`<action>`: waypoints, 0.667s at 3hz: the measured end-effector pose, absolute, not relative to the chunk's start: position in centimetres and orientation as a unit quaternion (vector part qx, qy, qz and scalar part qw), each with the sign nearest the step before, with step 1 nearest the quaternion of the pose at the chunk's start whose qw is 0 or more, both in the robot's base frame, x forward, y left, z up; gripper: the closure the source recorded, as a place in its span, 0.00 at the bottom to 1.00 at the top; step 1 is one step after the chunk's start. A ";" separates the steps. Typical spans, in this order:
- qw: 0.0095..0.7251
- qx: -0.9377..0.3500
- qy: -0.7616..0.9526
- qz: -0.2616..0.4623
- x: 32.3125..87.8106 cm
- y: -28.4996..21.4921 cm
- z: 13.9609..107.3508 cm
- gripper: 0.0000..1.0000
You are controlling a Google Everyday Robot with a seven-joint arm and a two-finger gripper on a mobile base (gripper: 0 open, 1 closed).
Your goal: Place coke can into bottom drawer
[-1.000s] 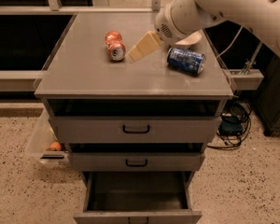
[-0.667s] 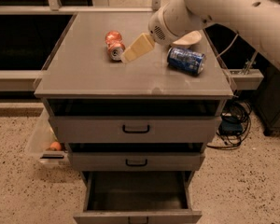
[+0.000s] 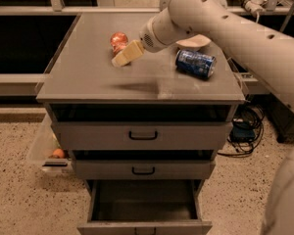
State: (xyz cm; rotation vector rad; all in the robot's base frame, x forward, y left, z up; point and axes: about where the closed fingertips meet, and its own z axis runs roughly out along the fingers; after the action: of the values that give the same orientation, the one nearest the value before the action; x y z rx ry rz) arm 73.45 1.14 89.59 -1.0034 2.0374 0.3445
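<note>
The coke can (image 3: 118, 41) lies on its side on the grey cabinet top (image 3: 88, 82), toward the back left. My gripper (image 3: 127, 54) hangs just above the top, right beside the can on its front right side, and holds nothing that I can see. The white arm reaches in from the upper right. The bottom drawer (image 3: 144, 225) is pulled open below, and its dark interior shows nothing inside. The two shallower drawers above it, with black handles, are shut.
A blue can (image 3: 195, 63) lies on its side on the right of the cabinet top. A clear plastic bin (image 3: 44, 148) holding an orange object stands on the floor at the left. Cables (image 3: 245, 126) lie on the floor at the right.
My gripper has moved left and a little forward over the cabinet top, closer to the coke can. The cans and drawers have not moved.
</note>
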 end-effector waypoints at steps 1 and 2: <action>0.410 -0.391 0.810 0.152 75.8 3.2 87.8 0.00; 0.406 -0.376 0.817 0.165 78.1 4.3 85.8 0.00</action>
State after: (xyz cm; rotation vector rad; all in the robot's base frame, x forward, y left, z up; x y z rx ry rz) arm 78.13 4.30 85.77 -0.9478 2.0601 0.4156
